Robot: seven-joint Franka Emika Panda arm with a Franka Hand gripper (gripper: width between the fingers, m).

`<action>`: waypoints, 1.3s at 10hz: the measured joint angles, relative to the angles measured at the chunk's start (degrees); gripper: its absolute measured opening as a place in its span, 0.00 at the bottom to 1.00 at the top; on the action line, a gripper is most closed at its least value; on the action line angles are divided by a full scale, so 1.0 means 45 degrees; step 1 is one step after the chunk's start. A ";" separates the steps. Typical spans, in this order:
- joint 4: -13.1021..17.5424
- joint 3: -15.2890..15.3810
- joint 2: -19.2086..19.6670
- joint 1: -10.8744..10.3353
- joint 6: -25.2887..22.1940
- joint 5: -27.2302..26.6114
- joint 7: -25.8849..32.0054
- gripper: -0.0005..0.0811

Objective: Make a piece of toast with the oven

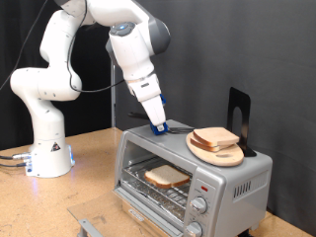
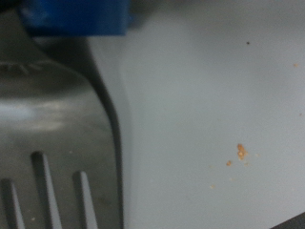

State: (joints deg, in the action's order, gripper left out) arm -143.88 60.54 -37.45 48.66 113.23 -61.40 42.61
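The piece of toast (image 1: 166,177) lies on the wire rack inside the oven (image 1: 237,183), low in the middle of the frame. So the bread is already in. The gripper (image 1: 158,125) touches the oven's top. I cannot tell if its jaws are apart. No writing can be read.

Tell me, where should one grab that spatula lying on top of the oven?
Probably by its dark handle, coming from above. The slotted metal blade lies flat against the top of the oven, leaving no edge to pinch, while the handle looks thicker. The gripper sits right by that blade.
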 joint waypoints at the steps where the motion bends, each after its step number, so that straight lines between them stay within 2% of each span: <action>1: -0.0001 0.0084 0.0005 0.0023 0.0042 -0.0041 0.0000 0.98; 3: -0.0006 0.0174 0.0004 0.0036 0.0246 -0.0087 0.0020 0.99; 6: -0.0206 0.0494 -0.0016 0.0000 0.1699 -0.0865 0.0721 1.00; 9: -0.0328 0.0432 -0.0022 -0.0016 0.1948 -0.1102 0.1244 1.00; 13: -0.0341 -0.0880 -0.0145 -0.0271 0.0861 -0.1228 0.1555 1.00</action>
State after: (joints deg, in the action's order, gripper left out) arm -145.41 56.58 -38.11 47.44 117.10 -66.93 49.61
